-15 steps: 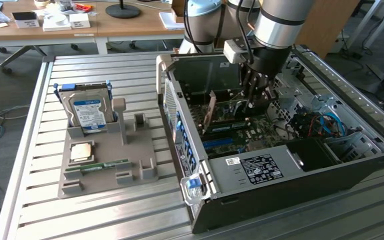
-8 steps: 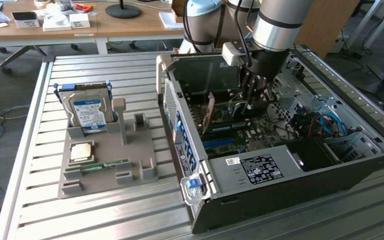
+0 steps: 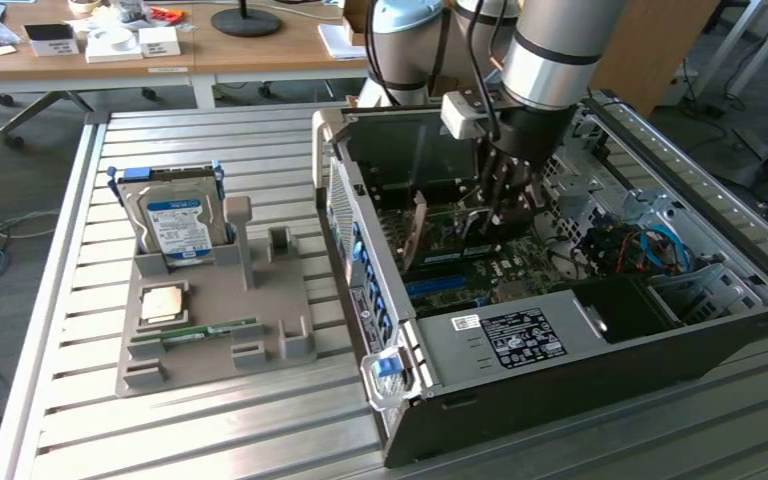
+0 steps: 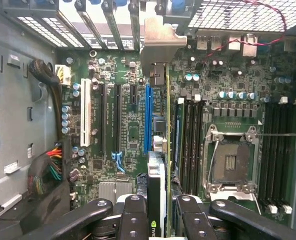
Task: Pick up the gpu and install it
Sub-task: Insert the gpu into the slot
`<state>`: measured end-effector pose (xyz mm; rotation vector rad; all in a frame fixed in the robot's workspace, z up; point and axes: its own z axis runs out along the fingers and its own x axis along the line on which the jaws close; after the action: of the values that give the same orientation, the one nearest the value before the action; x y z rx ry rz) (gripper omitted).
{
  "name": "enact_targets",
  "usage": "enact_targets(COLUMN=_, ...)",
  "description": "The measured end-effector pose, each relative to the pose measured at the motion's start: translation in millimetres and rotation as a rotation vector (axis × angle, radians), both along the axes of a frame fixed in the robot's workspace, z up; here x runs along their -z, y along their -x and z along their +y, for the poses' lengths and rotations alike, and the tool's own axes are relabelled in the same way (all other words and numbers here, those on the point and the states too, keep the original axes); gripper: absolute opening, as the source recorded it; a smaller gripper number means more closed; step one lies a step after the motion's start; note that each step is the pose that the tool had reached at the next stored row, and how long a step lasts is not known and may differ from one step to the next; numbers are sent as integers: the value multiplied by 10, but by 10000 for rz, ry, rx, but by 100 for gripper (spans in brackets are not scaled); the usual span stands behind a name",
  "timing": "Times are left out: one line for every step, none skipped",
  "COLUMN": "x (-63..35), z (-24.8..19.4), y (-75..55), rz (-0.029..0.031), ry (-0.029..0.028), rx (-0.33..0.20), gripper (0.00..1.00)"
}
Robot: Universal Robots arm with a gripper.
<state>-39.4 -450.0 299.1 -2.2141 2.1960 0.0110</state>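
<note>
My gripper point(image 3: 502, 210) reaches down into the open computer case point(image 3: 584, 370), over the motherboard. The wrist view shows the gripper point(image 4: 157, 212) shut on the gpu point(image 4: 156, 185), with one black finger on each side of the card. The gpu is seen edge-on: a thin green board with a dark face, its silvery end bracket point(image 4: 157, 45) lying toward the case's rear slot openings. The card runs alongside the long blue slot point(image 4: 148, 117); whether it sits in a slot I cannot tell. In the exterior view the gpu point(image 3: 458, 228) hangs below the fingers, partly hidden by them.
A grey holder tray point(image 3: 257, 290) stands on the slatted table at the exterior view's left, holding a hard drive point(image 3: 177, 225), a square chip point(image 3: 160, 303) and a green memory stick point(image 3: 197, 333). On the motherboard are an open CPU socket point(image 4: 232, 162), black slots point(image 4: 110, 117) and cable bundles point(image 4: 50, 165).
</note>
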Motion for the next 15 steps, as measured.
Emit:
enact_targets(x=10, z=-6, y=7, rz=0, ry=0, rx=0, gripper=27)
enact_targets(x=21, z=-10, y=13, rz=0, ry=-1, rx=-1, gripper=27)
enact_targets(x=32, z=-14, y=19, rz=0, ry=-1, rx=-1, gripper=27)
enact_targets(x=44, z=-16, y=24, rz=0, ry=-2, rx=-1, gripper=27)
enact_targets(x=56, z=-17, y=30, rz=0, ry=-1, rx=-1, gripper=27)
enact_targets(x=70, z=-18, y=36, rz=0, ry=-1, rx=-1, gripper=27)
enact_targets(x=85, z=-19, y=43, rz=0, ry=-1, rx=-2, gripper=27)
enact_targets(x=99, z=-19, y=49, rz=0, ry=-1, rx=-2, gripper=27)
enact_targets(x=112, z=-19, y=56, rz=0, ry=-1, rx=-1, gripper=27)
enact_targets(x=122, z=-19, y=61, rz=0, ry=-2, rx=-1, gripper=27)
enact_targets(x=125, z=-19, y=61, rz=1, ry=0, rx=-2, gripper=27)
enact_targets(x=125, z=-20, y=61, rz=1, ry=1, rx=-3, gripper=27)
enact_targets(x=125, z=-20, y=62, rz=1, ry=2, rx=-3, gripper=27)
enact_targets(x=126, z=-20, y=63, rz=1, ry=1, rx=-3, gripper=27)
enact_targets(x=129, z=-19, y=63, rz=0, ry=-1, rx=-2, gripper=27)
